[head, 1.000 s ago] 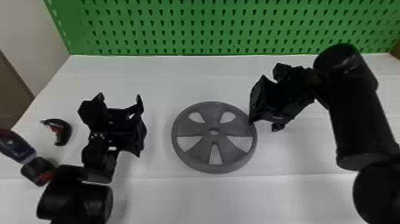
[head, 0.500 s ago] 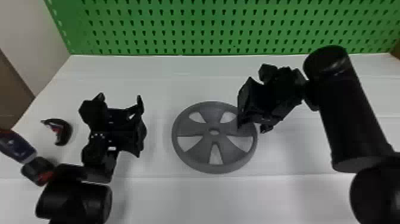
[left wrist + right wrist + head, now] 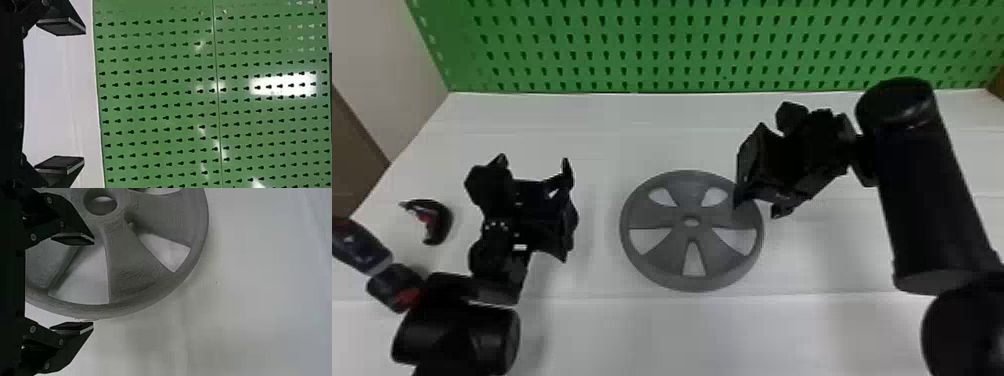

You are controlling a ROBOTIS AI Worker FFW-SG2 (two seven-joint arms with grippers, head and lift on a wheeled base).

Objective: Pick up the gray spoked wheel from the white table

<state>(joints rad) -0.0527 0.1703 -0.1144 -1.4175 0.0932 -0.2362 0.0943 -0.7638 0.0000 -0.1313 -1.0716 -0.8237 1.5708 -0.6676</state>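
- The gray spoked wheel (image 3: 657, 217) lies flat on the white table (image 3: 702, 332), at the middle of the head view.
- The right gripper (image 3: 94, 282), right of centre in that view, is over the wheel's right side; its fingers are spread and hold nothing.
- The wrist view puts one finger over the spoked part and the other just outside the rim; how high they are above the wheel I can't tell.
- The left gripper (image 3: 84, 96), at the left of the head view, is also open and empty, well apart from the wheel; it looks to be waiting.
- I'd call this step lining up for the grasp; the pick-up itself is still to be done.
- Next the right gripper should come down with one finger in a gap between spokes and the other outside, then close on the rim.
- If the inner finger meets a spoke instead, the wheel may slide or tip.
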